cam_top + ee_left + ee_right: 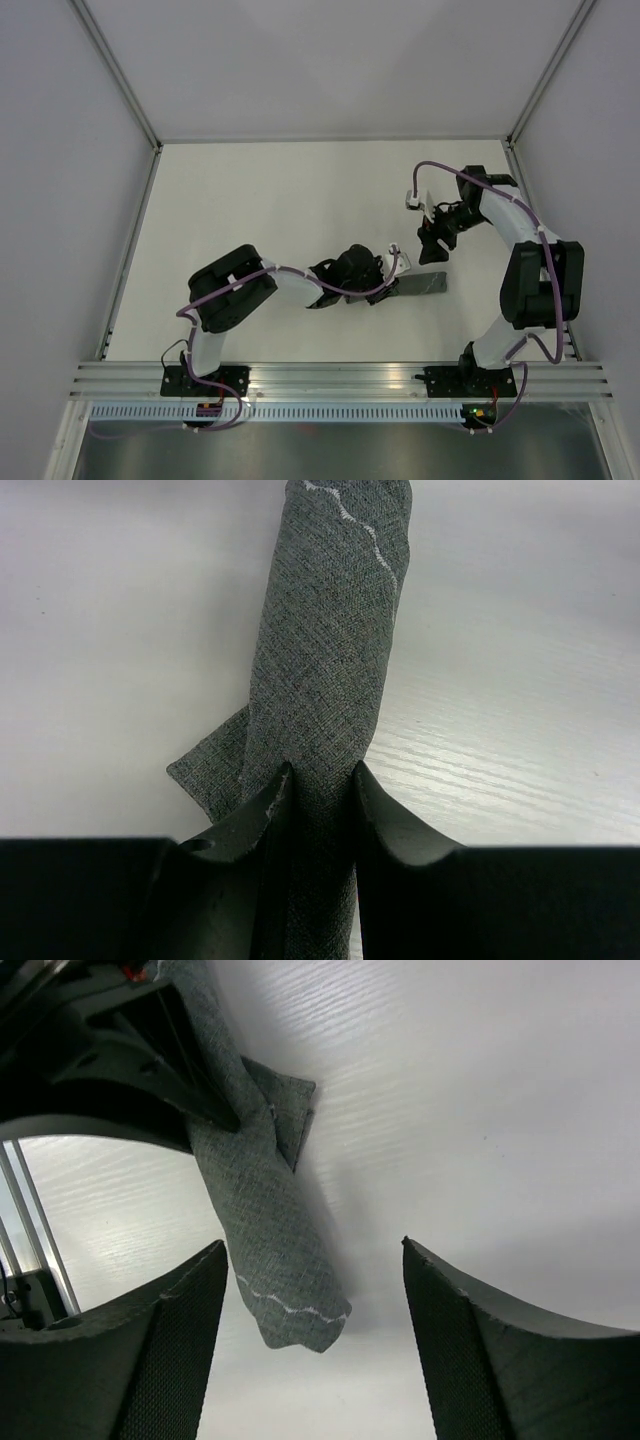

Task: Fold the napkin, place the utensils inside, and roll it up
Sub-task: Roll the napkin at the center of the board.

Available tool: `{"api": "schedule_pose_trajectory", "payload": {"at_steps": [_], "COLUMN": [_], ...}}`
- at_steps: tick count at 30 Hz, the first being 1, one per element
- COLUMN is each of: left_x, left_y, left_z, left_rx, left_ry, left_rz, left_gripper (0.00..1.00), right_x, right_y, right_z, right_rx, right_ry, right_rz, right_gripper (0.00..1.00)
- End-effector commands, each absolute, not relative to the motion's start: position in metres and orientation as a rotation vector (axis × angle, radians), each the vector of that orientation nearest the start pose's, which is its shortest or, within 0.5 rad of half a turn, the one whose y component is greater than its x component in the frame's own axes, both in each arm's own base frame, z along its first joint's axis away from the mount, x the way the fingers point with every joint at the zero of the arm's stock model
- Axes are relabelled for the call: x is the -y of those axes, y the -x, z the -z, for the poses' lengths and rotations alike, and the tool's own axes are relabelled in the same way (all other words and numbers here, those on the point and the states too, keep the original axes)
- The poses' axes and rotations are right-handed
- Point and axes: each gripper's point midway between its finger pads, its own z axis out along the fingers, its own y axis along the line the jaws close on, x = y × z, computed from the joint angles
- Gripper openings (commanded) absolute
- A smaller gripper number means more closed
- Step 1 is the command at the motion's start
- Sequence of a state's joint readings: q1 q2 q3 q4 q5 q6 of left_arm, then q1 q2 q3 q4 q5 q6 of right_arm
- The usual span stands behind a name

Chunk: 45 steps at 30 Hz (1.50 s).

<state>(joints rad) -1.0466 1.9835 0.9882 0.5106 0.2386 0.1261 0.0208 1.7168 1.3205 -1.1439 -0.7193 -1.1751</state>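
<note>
Left wrist view shows the left gripper (322, 775) narrowed onto the napkin (325, 660). Its two black fingers (255, 820) pinch the dark grey cloth near its middle. The cloth is wound into a slim roll that runs straight out ahead of the fingertips across the white table (520, 680). A loose corner flap (215, 765) sticks out to the left of the roll, just ahead of the left finger. A pale hem line (365, 530) wavers across the roll's far end.

From the right wrist, the right gripper (313, 1245) stands spread wide and holds nothing. A free end of the roll lies between its fingers, nearer the one on the left of that view, apparently touching neither.

From the top external camera, the roll (425, 285) lies on the table between the two grippers.
</note>
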Motion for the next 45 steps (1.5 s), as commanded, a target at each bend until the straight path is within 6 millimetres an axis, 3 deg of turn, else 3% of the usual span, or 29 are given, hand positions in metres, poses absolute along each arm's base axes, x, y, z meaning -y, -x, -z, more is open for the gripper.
{"api": "schedule_pose_trajectory", "payload": {"at_steps": [1, 3, 10, 14, 18, 32, 45], "left_x": [0.402, 0.399, 0.388, 0.385, 0.385, 0.383, 0.379], "left_y": [-0.164, -0.167, -0.174, -0.171, -0.172, -0.172, -0.177], "left_z": [0.052, 0.050, 0.047, 0.049, 0.049, 0.059, 0.062], "left_rx": [-2.110, -2.155, -2.236, -2.277, -2.300, -2.422, -2.509], "left_ry": [-1.429, -1.388, -1.349, -1.362, -1.350, -1.325, -1.298], "left_rz": [0.908, 0.949, 1.006, 1.027, 1.072, 1.194, 1.260], "left_gripper": [0.05, 0.05, 0.05, 0.05, 0.05, 0.05, 0.05], "right_x": [-0.098, -0.096, -0.101, -0.099, -0.111, -0.137, -0.158], "right_y": [-0.298, -0.288, -0.260, -0.249, -0.232, -0.234, -0.234], "right_z": [-0.120, -0.113, -0.126, -0.116, -0.091, -0.052, -0.022], "right_rx": [-1.994, -1.989, -1.806, -1.775, -1.760, -1.643, -1.618], "right_ry": [1.481, 1.487, 1.528, 1.555, 1.640, 1.742, 1.856], "right_rz": [-0.737, -0.719, -0.593, -0.505, -0.444, -0.222, -0.147], "right_gripper": [0.70, 0.63, 0.60, 0.63, 0.64, 0.68, 0.67]}}
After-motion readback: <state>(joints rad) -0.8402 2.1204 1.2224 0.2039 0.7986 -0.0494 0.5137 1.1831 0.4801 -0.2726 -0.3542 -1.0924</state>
